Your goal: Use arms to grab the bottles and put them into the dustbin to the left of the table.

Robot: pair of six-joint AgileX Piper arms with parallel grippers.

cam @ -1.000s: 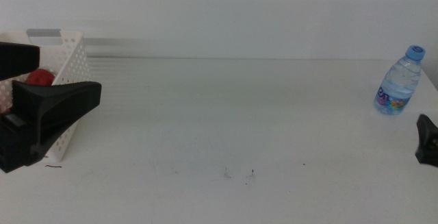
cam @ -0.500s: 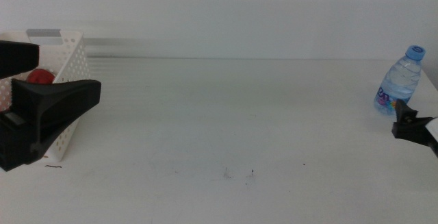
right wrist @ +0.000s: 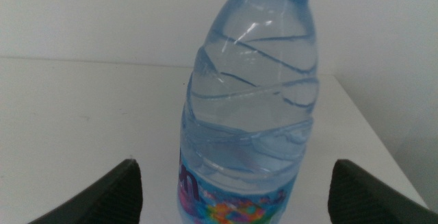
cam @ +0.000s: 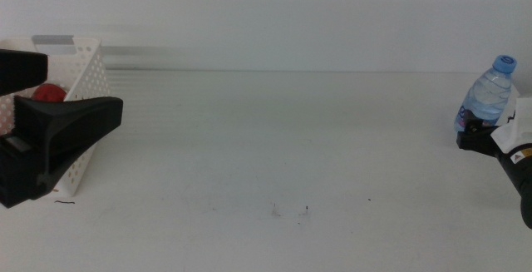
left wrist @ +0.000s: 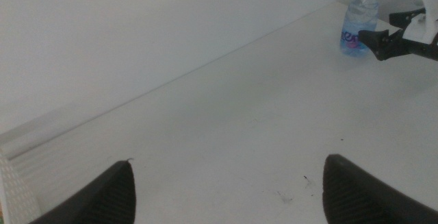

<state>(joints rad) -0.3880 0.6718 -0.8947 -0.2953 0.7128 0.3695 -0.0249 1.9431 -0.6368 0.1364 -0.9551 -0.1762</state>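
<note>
Right gripper (cam: 467, 133) sits at the far right edge of the bench (cam: 266, 164), level with the lower part of the small clear water bottle (cam: 484, 97) and just in front of it in the middle view. Its fingers are spread wide: in the right wrist view the two dark tips (right wrist: 113, 193) stand at either side of the picture, and the bottle (right wrist: 250, 107) fills the gap between them without either tip touching it — no contact seen. Bottle stands upright, blue cap (cam: 504, 61) on, coloured label around its base, near the back right corner of the bench. From the left wrist view the same bottle (left wrist: 358, 18) shows far off, with the right gripper (left wrist: 375, 41) reaching in beside it, dark fingers pointed at the label band. Left gripper (cam: 58, 143) hangs at the left side of the middle view, in front of the white perforated dustbin (cam: 83, 81); its fingers are wide apart and hold nothing, as the left wrist view shows with the two tips (left wrist: 102, 196) well separated over bare bench. A red item (cam: 48, 94) — the soda can by colour, though its shape is mostly hidden — lies inside the dustbin, seen between the left gripper's fingers. A few tiny dark specks (cam: 291, 212) mark the bench near its front middle.
</note>
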